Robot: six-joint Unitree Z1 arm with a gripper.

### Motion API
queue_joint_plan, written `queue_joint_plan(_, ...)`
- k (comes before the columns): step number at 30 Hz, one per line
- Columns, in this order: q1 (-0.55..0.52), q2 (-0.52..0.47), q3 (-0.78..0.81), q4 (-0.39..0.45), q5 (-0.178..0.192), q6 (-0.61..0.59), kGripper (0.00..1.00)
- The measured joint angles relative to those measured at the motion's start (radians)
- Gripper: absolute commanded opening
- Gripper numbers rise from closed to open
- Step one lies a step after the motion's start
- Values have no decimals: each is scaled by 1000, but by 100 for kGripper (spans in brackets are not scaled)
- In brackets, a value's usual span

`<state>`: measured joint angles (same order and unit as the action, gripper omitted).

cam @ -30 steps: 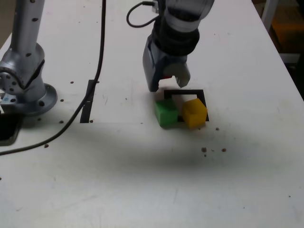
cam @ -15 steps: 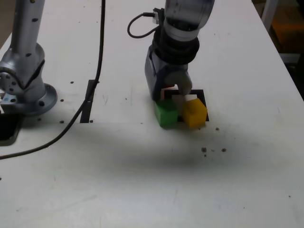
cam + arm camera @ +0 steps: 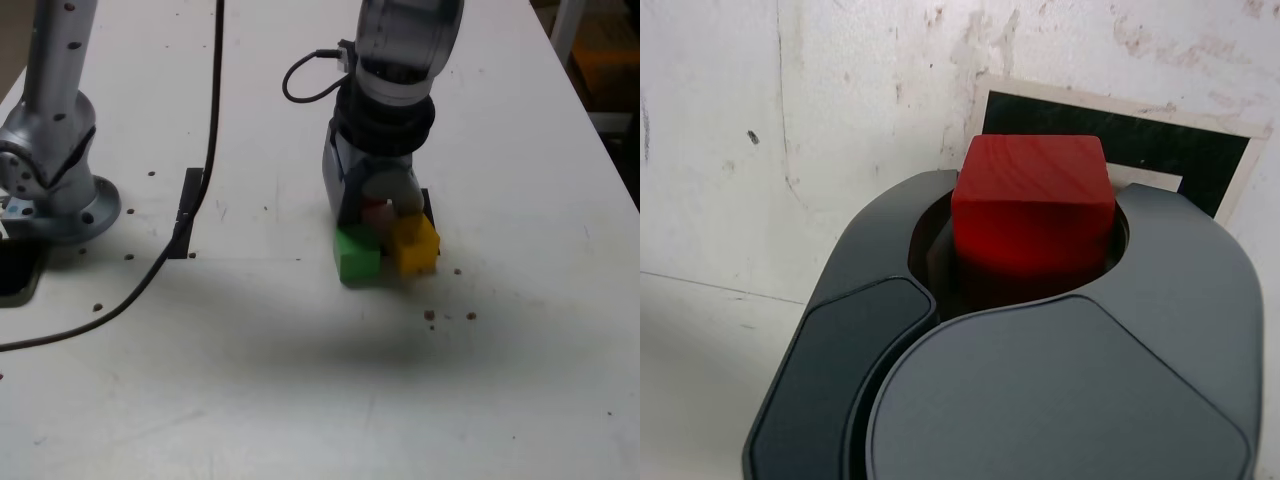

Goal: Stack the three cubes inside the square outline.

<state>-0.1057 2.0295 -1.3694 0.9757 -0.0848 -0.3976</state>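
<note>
A silver-grey metal column (image 3: 50, 90) dotted with small dark screws stands on a rounded, flanged silver base (image 3: 60, 195) at the exterior view's left. The arm's forward section (image 3: 408, 40) is a smooth, light grey cylinder ending in a ribbed black collar (image 3: 385, 125). Below the collar sits the tool (image 3: 378, 205), blue-grey and rounded in the exterior view; in the wrist view its shells (image 3: 1040, 380) look matt dark grey with curved, overlapping seams. A thin black cable (image 3: 310, 75) loops from the wrist, and a longer black cable (image 3: 205, 150) trails across the white counter (image 3: 300, 380).
</note>
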Motion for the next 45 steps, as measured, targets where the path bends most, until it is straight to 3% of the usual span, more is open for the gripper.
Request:
queue_joint_plan(10, -65, -4, 0, -12, -63, 0, 21)
queue_joint_plan(15, -75, -8, -6, -13, -63, 0, 21)
queue_joint_plan(24, -59, -8, -37, -12, -19, 17, 21)
queue_joint_plan(29, -41, -8, -47, -4, -13, 39, 21)
queue_joint_plan(45, -31, -2, -35, -11, -73, 66, 21)
